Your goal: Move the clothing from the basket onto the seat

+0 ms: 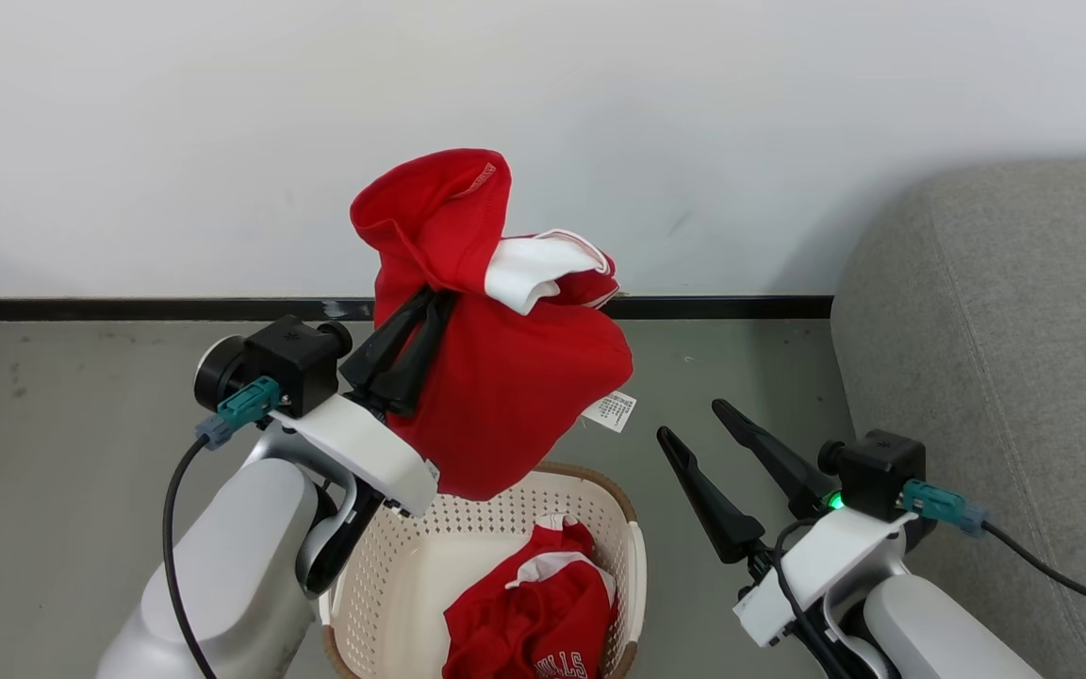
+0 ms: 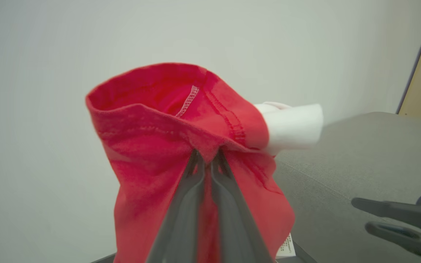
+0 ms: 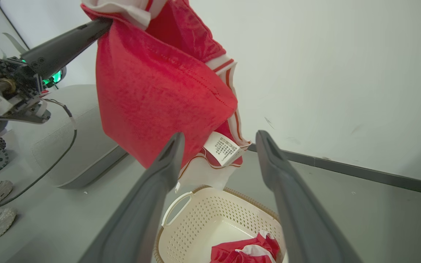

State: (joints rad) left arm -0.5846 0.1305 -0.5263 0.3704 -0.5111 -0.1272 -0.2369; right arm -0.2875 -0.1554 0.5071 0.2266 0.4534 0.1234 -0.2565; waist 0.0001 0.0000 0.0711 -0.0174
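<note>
My left end effector (image 1: 432,300) clamps a bright red fabric garment (image 1: 505,396) above the cream plastic basket (image 1: 486,528); my right end effector (image 1: 691,420) is apart.

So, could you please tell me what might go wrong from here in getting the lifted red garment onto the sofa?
1. The left gripper pinches only a small fold of the raised garment, so the rest hangs bunched and could slip out on the way to the sofa.
2. The open right gripper stands between the garment and the sofa; the dangling fabric may snag on its fingers.
</note>
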